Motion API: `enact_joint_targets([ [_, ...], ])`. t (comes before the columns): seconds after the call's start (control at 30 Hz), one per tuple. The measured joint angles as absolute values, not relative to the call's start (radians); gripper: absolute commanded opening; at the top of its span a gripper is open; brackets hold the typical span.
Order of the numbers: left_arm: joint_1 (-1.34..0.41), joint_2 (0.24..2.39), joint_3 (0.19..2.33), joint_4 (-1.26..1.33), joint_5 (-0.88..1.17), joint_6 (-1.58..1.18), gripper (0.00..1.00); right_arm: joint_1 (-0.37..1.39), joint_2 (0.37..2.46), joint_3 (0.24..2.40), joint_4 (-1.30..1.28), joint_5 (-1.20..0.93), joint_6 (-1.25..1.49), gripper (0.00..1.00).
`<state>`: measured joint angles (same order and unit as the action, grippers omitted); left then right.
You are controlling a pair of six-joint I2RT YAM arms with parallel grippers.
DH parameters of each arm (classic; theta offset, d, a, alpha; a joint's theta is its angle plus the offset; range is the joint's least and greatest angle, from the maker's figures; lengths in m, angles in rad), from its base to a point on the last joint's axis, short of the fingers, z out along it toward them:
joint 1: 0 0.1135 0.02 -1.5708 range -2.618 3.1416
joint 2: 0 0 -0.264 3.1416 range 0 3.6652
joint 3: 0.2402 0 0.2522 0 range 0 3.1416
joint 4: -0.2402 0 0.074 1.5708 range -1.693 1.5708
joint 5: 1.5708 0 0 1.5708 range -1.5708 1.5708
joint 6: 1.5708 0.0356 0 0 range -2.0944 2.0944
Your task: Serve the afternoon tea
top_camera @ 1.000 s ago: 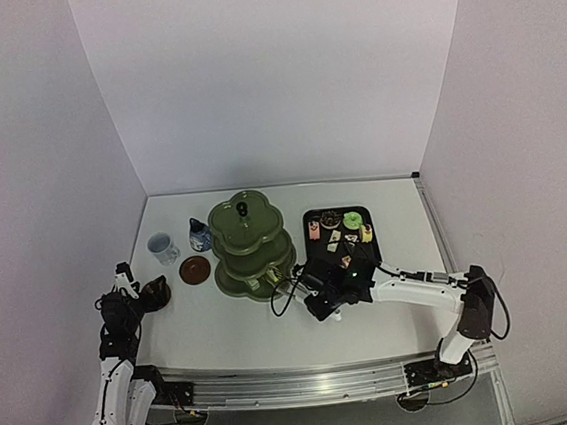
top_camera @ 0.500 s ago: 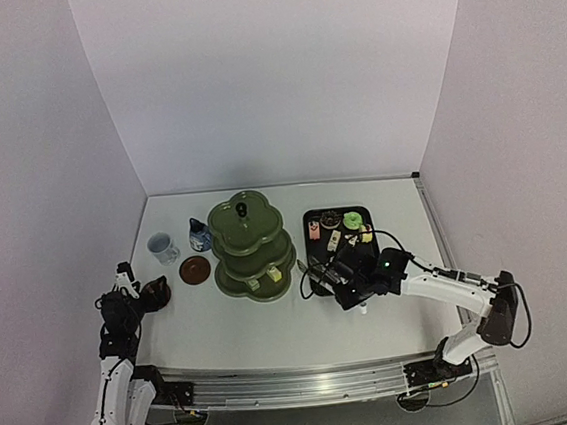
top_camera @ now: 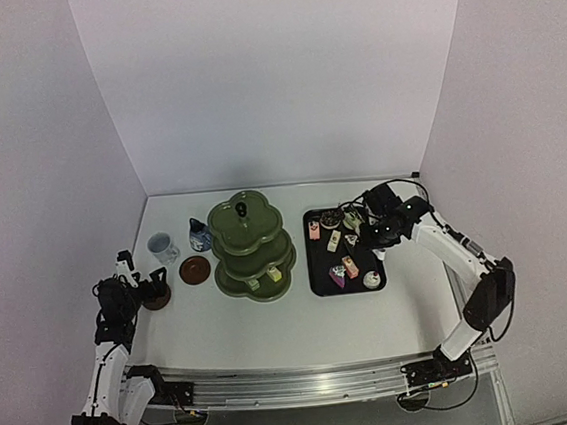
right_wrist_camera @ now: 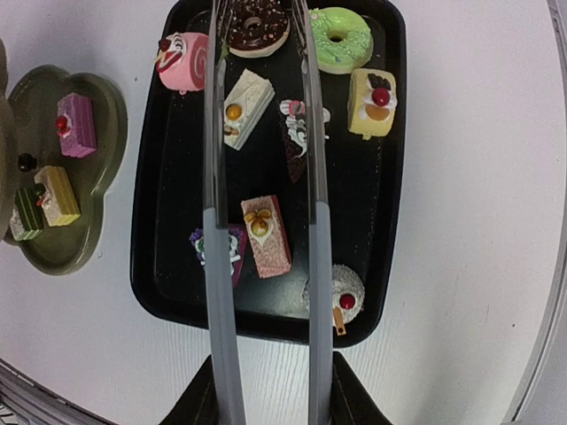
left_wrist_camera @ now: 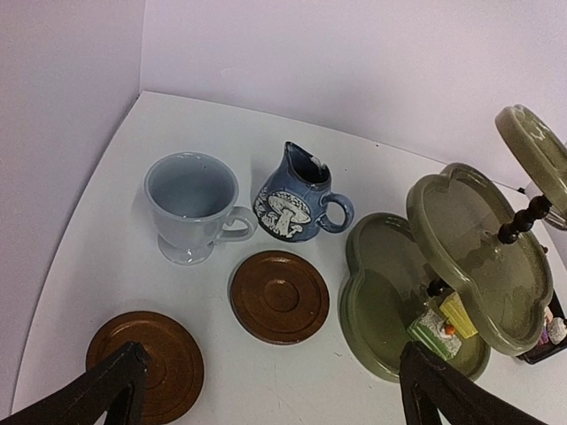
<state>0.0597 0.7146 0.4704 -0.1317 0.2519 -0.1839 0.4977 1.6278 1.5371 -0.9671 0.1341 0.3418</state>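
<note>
The dark green three-tier stand [top_camera: 252, 246] is mid-table, with three tiny cakes [right_wrist_camera: 56, 193] on its bottom tier [right_wrist_camera: 84, 243]. Several more cakes [right_wrist_camera: 265, 235] lie in the black tray [top_camera: 314, 270]. My right gripper [top_camera: 385, 225] hovers over the tray's far right, shut on the metal tongs [right_wrist_camera: 213, 221]. The tong arms stand apart, their tips near a chocolate donut [right_wrist_camera: 257, 27]. The white mug [left_wrist_camera: 190, 205], blue-and-white pot [left_wrist_camera: 297, 197] and one brown coaster [left_wrist_camera: 279, 295] sit left of the stand. My left gripper [left_wrist_camera: 270, 390] is open above the other coaster [left_wrist_camera: 155, 359].
White walls close in the table on the left, back and right. The tray [right_wrist_camera: 177, 177] lies just right of the stand [left_wrist_camera: 390, 292]. In the top view, the mug [top_camera: 162, 247] and pot [top_camera: 199, 235] stand near the back-left corner.
My right arm has swung with the tongs from the stand's front side back and to the right, over the tray's far end. The left arm has barely shifted.
</note>
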Motion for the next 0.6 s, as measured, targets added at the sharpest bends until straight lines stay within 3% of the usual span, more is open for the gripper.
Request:
enact_joint_targets([
  [0.27, 0.06, 0.805, 0.491, -0.13, 0.263, -0.151, 0.99, 0.4, 1.886, 1.734, -0.962, 0.047, 0.253, 0.33],
  [0.6, 0.06, 0.869, 0.492, -0.112, 0.269, -0.123, 0.99, 0.377, 2.006, 1.818, -0.967, -0.005, 0.18, 0.34],
])
